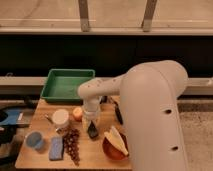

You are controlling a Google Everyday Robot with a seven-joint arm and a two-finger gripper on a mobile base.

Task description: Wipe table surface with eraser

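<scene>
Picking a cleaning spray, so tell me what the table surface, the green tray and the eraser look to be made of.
Table surface: wood, light brown and matte, with faint grain.
Green tray: probably plastic, going by its uniform colour and smooth moulded rim.
Eraser: a dark matte block, maybe felt or foam; the look leaves it open.
The tool is directly over the eraser, near the table's middle.
</scene>
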